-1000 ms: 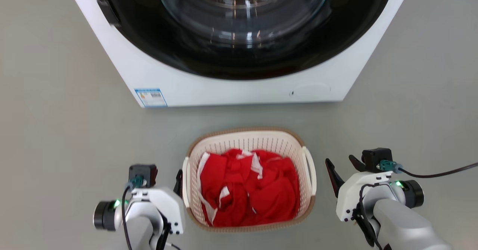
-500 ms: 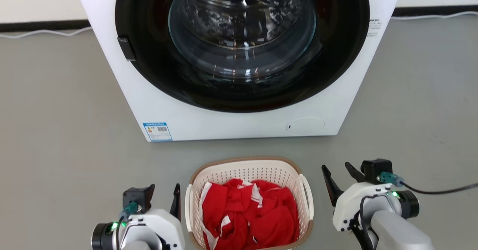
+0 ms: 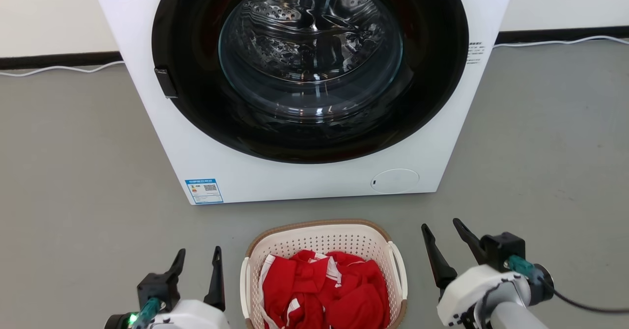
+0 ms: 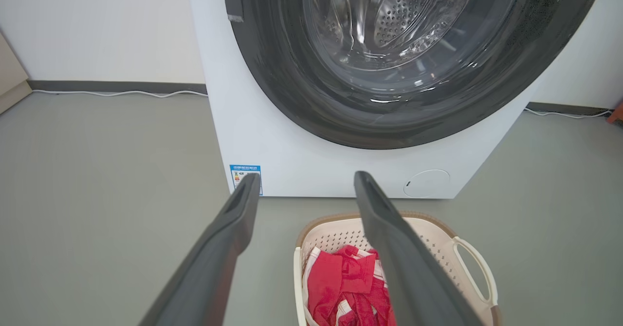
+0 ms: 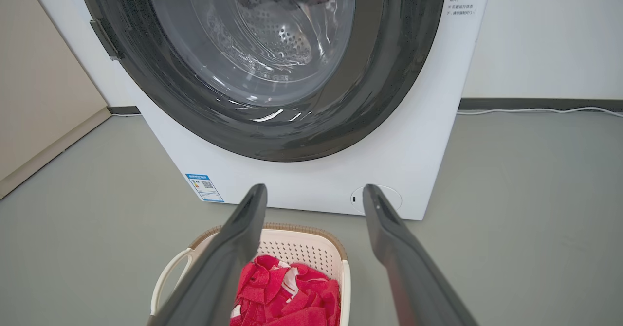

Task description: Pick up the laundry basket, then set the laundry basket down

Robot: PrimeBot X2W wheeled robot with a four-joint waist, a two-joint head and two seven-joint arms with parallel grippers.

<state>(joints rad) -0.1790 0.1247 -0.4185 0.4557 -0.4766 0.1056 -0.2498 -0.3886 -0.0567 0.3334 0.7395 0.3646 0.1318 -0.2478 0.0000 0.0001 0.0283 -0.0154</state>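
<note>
red cloth [image 3: 322,294] fills the cream laundry basket [image 3: 324,235] on the floor.

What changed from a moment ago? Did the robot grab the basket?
The head camera tilted up. The left gripper drew slightly away from the handle of the cream-white perforated plastic laundry basket. Nothing was grabbed. Both it and the right gripper stayed open, and the basket stayed on the grey floor before the white washing machine.

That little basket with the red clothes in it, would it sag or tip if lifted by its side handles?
Probably stiff: the laundry basket looks like moulded perforated plastic. Likely light, holding only a few red clothes. Lifted by both loop handles it should stay level; by one, it would probably tilt.
</note>
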